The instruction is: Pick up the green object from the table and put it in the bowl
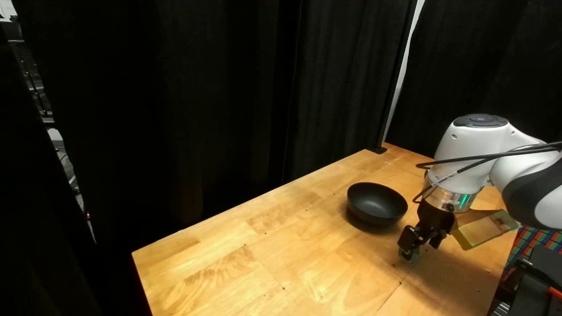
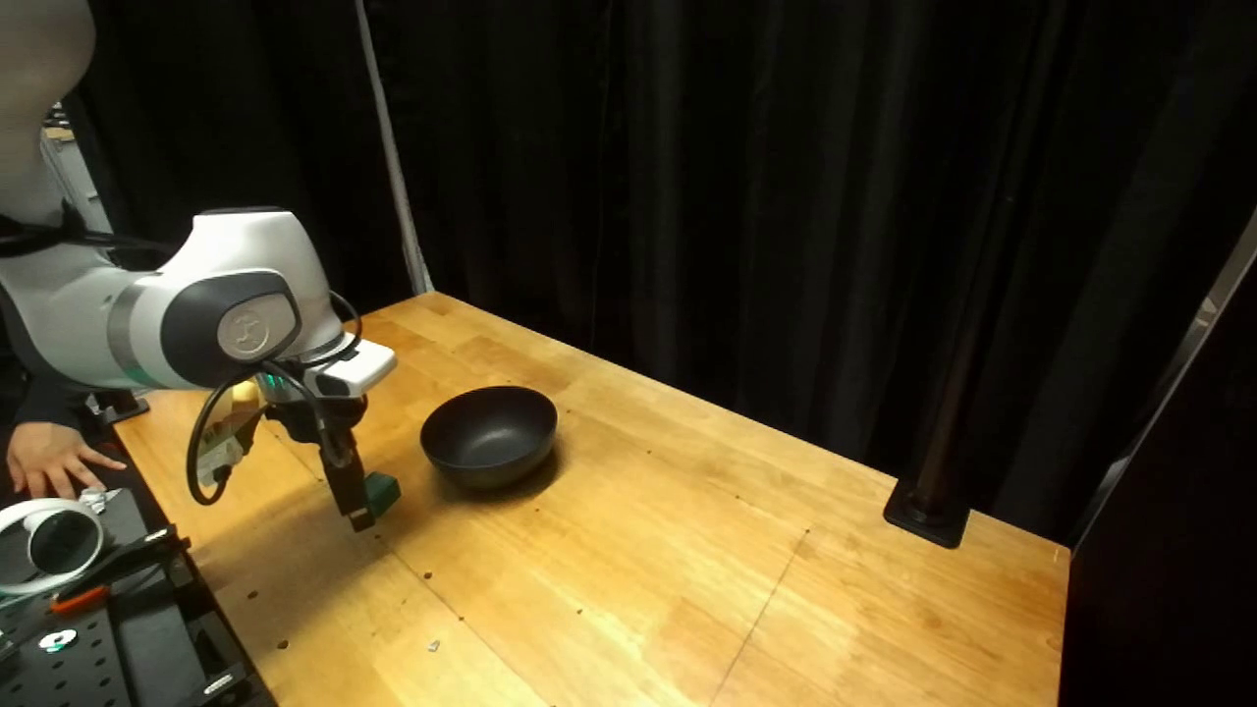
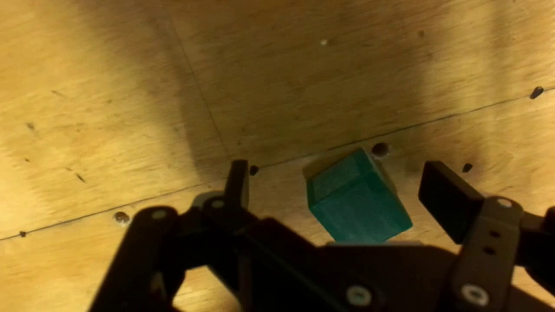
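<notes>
In the wrist view, the light brown wooden tabletop (image 3: 277, 190) gives room either side of the small green cube-like block (image 3: 360, 208) between the parted fingers of the black gripper (image 3: 340, 186), while left of centre in an exterior view the round black bowl (image 2: 489, 437) stands in the way, with passage below.

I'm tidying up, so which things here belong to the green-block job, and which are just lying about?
For the job: green block, black bowl, wooden table, gripper.

Seemingly just lying about: white ring-shaped device, orange item, small pale scrap on the table.
</notes>
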Motion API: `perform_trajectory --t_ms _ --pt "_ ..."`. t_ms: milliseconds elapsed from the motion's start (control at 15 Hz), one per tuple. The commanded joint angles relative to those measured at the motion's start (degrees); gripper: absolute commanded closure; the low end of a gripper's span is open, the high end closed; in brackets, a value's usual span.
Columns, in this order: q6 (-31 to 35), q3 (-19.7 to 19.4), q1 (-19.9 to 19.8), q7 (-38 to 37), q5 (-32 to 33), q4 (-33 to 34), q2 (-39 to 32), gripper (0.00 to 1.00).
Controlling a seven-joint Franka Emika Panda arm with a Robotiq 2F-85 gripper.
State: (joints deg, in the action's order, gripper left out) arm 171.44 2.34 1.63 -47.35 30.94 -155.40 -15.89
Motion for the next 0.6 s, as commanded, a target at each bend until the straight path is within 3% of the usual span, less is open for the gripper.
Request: perform_trajectory --t_ms 0,67,133,267,533 --pt "2.68 -2.09 2.34 -2.47 1.56 2.60 -3.85 0.00" --pt "2.71 -2.54 3.02 -2.74 1.69 3.15 -4.37 0.00" --pt "2.65 -3.23 3.92 -3.05 1.97 3.61 -4.63 0.25" --pt "2.51 -4.13 5.14 -3.03 1.93 4.33 -5.04 0.34" --pt "2.47 -3.92 5.61 -2.58 0.54 4.39 -4.44 0.65"
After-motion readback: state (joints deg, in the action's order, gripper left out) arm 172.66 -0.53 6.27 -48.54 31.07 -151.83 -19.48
